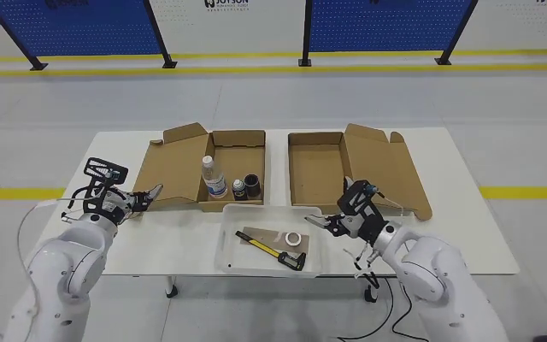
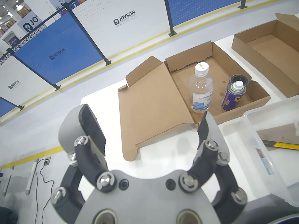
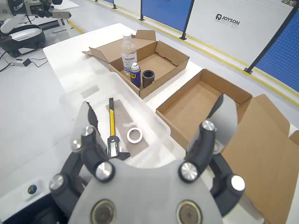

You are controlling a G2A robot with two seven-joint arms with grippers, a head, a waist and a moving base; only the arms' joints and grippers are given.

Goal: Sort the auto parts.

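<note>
Top view: left claw point(image 1: 155, 191) and right claw point(image 1: 314, 221) gape wide, empty.

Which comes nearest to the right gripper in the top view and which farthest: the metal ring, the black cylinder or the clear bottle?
1. Metal ring, in the clear bin beside the right gripper.
2. Black cylinder, in the left cardboard box, on the side toward the gripper.
3. Clear bottle, same box, on the far side.

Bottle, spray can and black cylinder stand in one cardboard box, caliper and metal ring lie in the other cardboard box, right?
No. The caliper and metal ring lie in the clear plastic bin, as the right wrist view shows. The bottle, spray can and black cylinder do stand in one cardboard box.
</note>
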